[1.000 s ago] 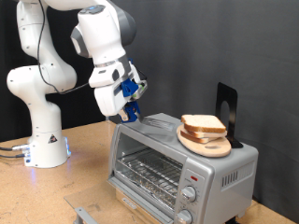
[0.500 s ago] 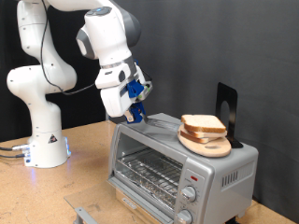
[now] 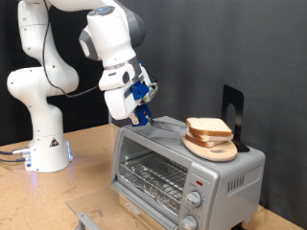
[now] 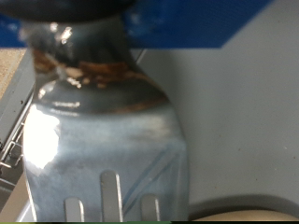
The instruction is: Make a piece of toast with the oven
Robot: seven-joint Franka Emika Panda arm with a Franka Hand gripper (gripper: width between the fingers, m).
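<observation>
slices of bread sit stacked on one round wooden plate (image 3: 213, 146) on top of the oven (image 3: 182, 170), toward its right end; the top one, the piece of toast (image 3: 208, 127), is pale with a tan crust. i see one arm, and its gripper (image 3: 137, 116) hangs over the oven's far left top corner, well left of the plate. it is clamped on one metal spatula (image 4: 105, 149), whose slotted blade fills my wrist view. the oven's glass door is open, with two knobs (image 3: 194, 201) at the near right. one dark stand (image 3: 233, 117) rises behind the plate.
</observation>
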